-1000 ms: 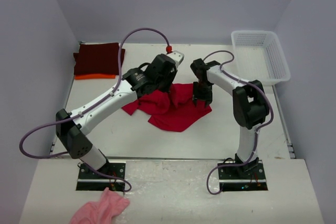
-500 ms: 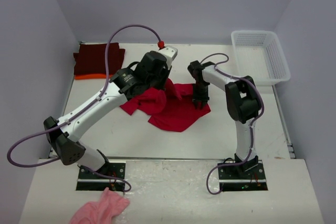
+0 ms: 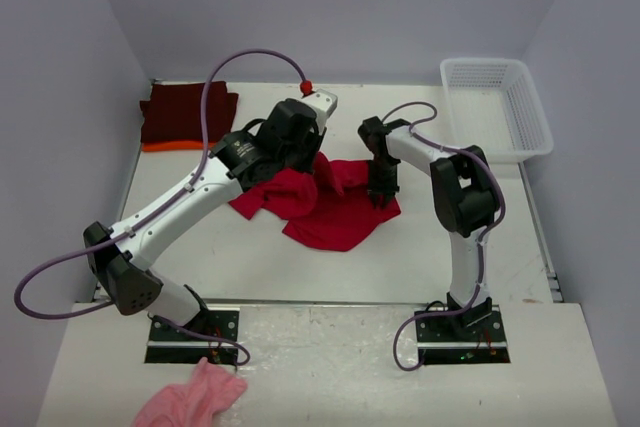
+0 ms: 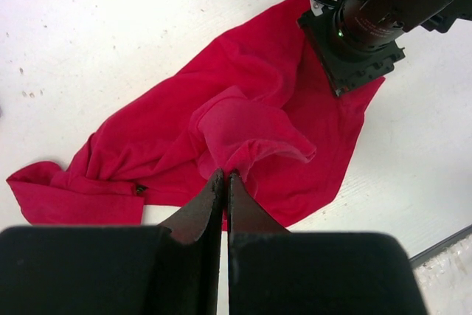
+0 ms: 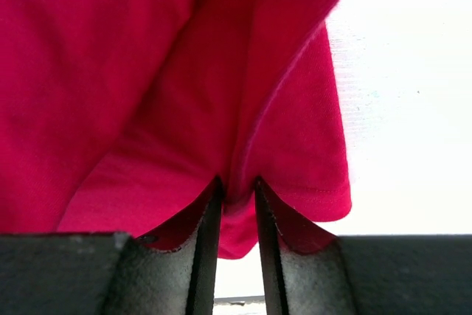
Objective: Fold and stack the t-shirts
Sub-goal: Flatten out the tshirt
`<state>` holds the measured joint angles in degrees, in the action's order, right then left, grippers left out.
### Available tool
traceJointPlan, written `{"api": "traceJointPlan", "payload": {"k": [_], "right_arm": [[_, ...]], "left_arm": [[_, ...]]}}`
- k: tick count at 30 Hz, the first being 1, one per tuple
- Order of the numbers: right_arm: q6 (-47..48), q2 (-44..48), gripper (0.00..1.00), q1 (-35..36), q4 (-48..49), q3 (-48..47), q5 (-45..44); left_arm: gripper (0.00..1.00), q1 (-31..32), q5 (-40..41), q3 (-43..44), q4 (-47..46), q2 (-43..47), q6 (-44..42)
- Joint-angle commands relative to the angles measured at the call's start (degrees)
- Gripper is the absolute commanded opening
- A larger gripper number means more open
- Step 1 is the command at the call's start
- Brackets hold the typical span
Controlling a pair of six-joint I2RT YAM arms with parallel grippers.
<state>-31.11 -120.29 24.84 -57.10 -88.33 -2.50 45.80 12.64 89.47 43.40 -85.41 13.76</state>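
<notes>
1. red t-shirt [image 3: 335,219] lies crumpled mid-desk between my two arms; maroon t-shirt [image 3: 185,109] sits folded on orange t-shirt [image 3: 180,146] at 10 o'clock, in the far left corner of the desk [image 3: 250,267]
2. left gripper [image 4: 224,176] is clamped tight on a raised peak of red fabric near the shirt's middle; the cloth tents up to my fingertips
3. right gripper [image 5: 237,186] is at the shirt's 3 o'clock edge; the jaws stand a narrow gap apart with a ridge of red fabric between them, a hemmed edge just beside; looks pinched, but how firmly I can't tell
4. handling, my guess: light, soft and limp; it drapes and bunches, and thin layers may slip out; hems, shoulders or sleeve edges are the better holds for spreading flat; a mid-body pinch only tents it
5. room: bare desk at the shirt's 6 o'clock and some at 3 o'clock; basket [image 3: 541,117] at 2 o'clock; stack at 10 o'clock; walls close at 9 and 12; pink cloth [image 3: 195,397] at 7 o'clock by my left base; both wrists are near each other over the shirt, so they could bump
</notes>
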Motion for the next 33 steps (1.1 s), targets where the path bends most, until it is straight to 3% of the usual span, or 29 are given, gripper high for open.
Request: {"api": "traceJointPlan", "payload": {"k": [1,9,12,23,33], "right_arm": [[-0.8,2.9,0.27,0.1,1.0,1.0,-2.2],[-1.1,3.5,0.22,0.2,0.9,0.4,-2.6],[-1.2,3.4,0.08,0.2,0.9,0.3,-2.6],[-1.1,5.7,0.21,0.2,-0.6,-0.5,-4.4],[-0.6,4.8,0.05,0.1,-1.0,-1.4,-4.4]], "left_arm": [[0.00,-0.3,-0.8,-0.4,-2.0,1.0,-1.0],[0.00,-0.4,-1.4,-0.9,-2.1,0.6,-0.9],[0.00,-0.3,-1.3,-1.1,-2.1,0.5,-0.8],[0.00,-0.3,-2.6,-2.5,-3.1,-0.1,-0.5],[0.00,-0.3,-2.7,-3.6,-3.6,0.0,0.0]]}}
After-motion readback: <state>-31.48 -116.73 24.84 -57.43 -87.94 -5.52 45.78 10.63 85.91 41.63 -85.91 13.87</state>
